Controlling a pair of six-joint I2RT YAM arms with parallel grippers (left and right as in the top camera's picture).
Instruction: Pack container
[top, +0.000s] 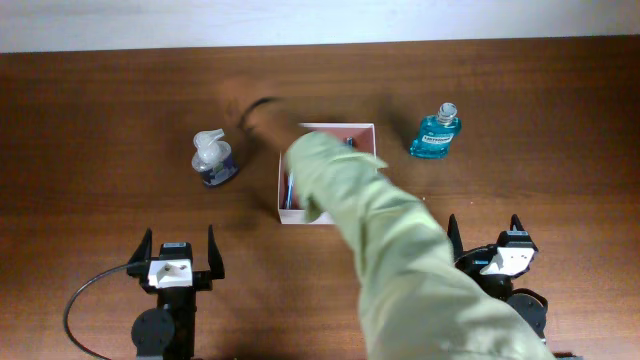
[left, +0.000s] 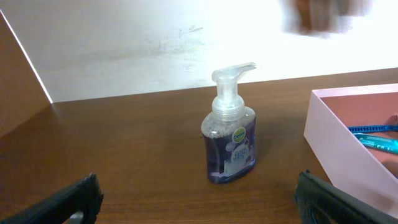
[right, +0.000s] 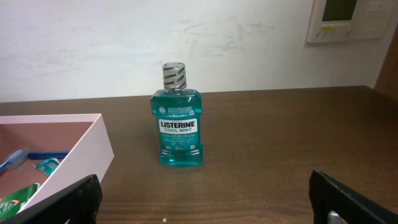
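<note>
The container (top: 283, 195), a shallow white box with a reddish-brown inside, sits mid-table, mostly covered by a person's arm. In the wrist views its wall (left: 345, 146) (right: 78, 155) shows, with a blue toothbrush (left: 373, 129) (right: 15, 158) and a green packet (right: 18, 196) inside. A purple pump soap bottle (top: 213, 160) (left: 230, 134) stands left of it. To its right stands a teal mouthwash bottle (top: 436, 132) (right: 179, 121). My left gripper (top: 179, 240) (left: 199, 199) is open, short of the soap bottle. The right gripper (top: 485, 228) (right: 205, 199) is open, short of the mouthwash, holding nothing.
A person's arm in a pale green sleeve (top: 400, 260) reaches from the front right across the container, the blurred hand (top: 250, 110) beyond its far left corner. A white wall runs behind the table, with a wall panel (right: 348, 18) at the right.
</note>
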